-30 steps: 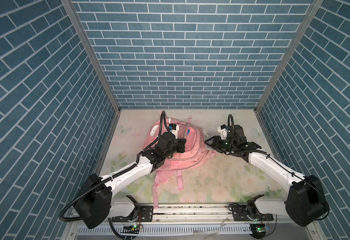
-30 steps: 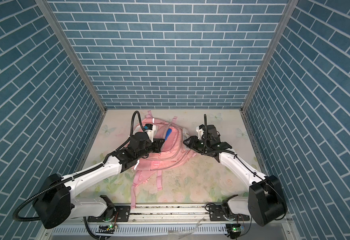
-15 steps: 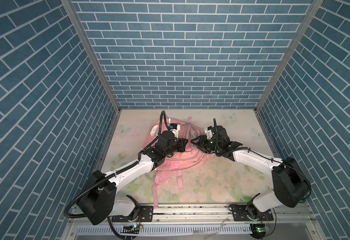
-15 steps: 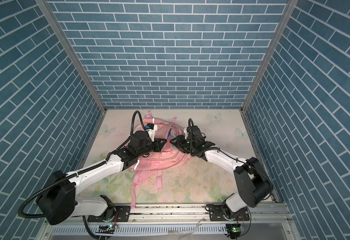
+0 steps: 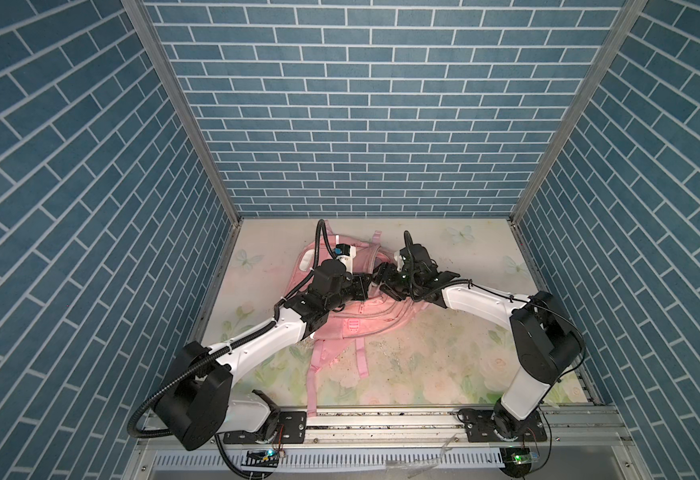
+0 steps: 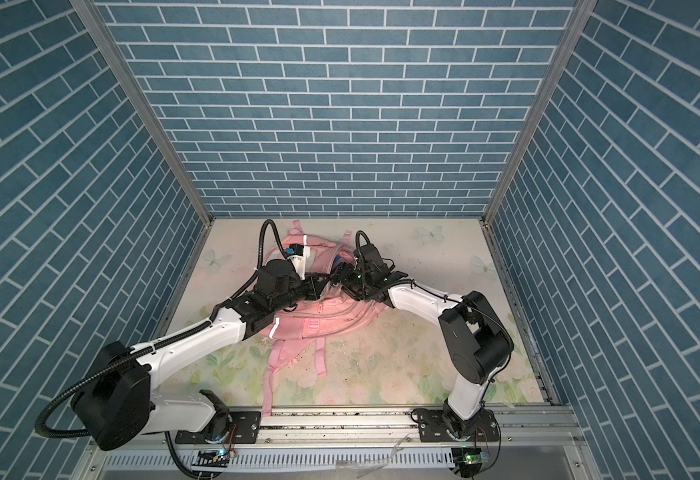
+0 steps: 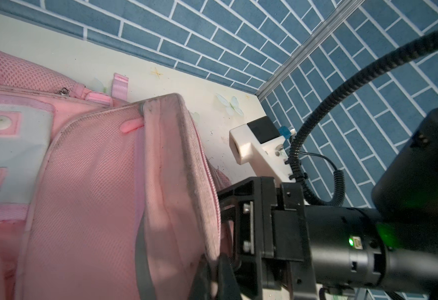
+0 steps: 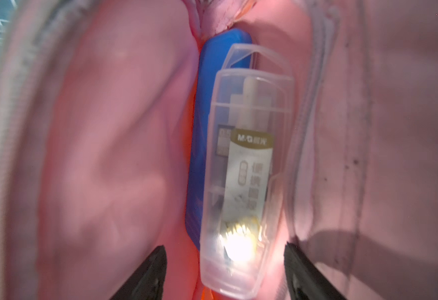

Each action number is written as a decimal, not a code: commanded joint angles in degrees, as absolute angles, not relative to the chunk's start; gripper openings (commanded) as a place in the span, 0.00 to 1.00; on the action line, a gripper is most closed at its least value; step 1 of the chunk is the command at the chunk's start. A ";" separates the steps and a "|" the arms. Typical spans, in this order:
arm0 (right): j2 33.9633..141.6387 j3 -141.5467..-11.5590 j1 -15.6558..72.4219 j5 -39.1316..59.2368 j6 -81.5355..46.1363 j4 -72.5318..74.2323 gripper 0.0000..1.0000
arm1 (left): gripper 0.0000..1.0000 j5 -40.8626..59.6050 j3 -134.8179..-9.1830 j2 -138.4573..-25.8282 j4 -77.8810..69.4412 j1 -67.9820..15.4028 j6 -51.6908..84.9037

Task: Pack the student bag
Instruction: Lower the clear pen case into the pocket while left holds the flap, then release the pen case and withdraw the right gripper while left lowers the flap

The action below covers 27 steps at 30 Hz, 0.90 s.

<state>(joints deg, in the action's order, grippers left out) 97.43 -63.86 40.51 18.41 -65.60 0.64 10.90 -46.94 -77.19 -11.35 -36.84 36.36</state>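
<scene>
While I watch from close up, my left gripper (image 7: 214,275) is clenched on the zipped rim of the student bag (image 5: 371,322), and that pink edge stands raised beside the mesh panel. In both top views the student bag lies on the floral table (image 5: 443,357), toward the back wall and between my two arms. Its straps (image 5: 312,386) trail toward the front rail. Further right, my right gripper (image 8: 224,246) reaches into the bag's open mouth, jaws spread and grasping nothing. A clear plastic case (image 8: 246,168) with a white label lies between its fingers (image 8: 150,270) in the pink lining, beside a blue item (image 8: 207,104).
</scene>
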 commanded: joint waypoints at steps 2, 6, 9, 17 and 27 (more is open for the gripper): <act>90.20 -61.95 40.20 13.91 -60.74 -5.14 0.73 | 0.00 12.44 -48.68 -75.66 -13.18 -37.23 34.94; 85.48 -58.67 38.24 13.07 -57.51 -6.85 0.68 | 0.00 14.16 -50.25 -76.04 -11.68 -37.30 32.52; 82.01 -56.33 35.10 12.58 -55.30 -9.34 0.62 | 0.00 14.79 -53.54 -77.24 -5.33 -37.73 26.20; 76.24 -53.42 32.35 12.98 -46.87 -10.27 0.57 | 0.54 7.50 -62.30 -76.45 20.10 -37.88 -5.49; 76.42 -50.60 33.17 19.39 -41.43 -6.53 0.56 | 0.59 6.73 -45.61 -65.65 13.92 -37.71 -38.02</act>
<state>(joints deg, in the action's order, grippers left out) 77.78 -52.01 32.49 17.23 -45.76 -8.27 7.40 -48.49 -66.78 15.92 -37.76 -24.38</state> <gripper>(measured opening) 0.561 0.590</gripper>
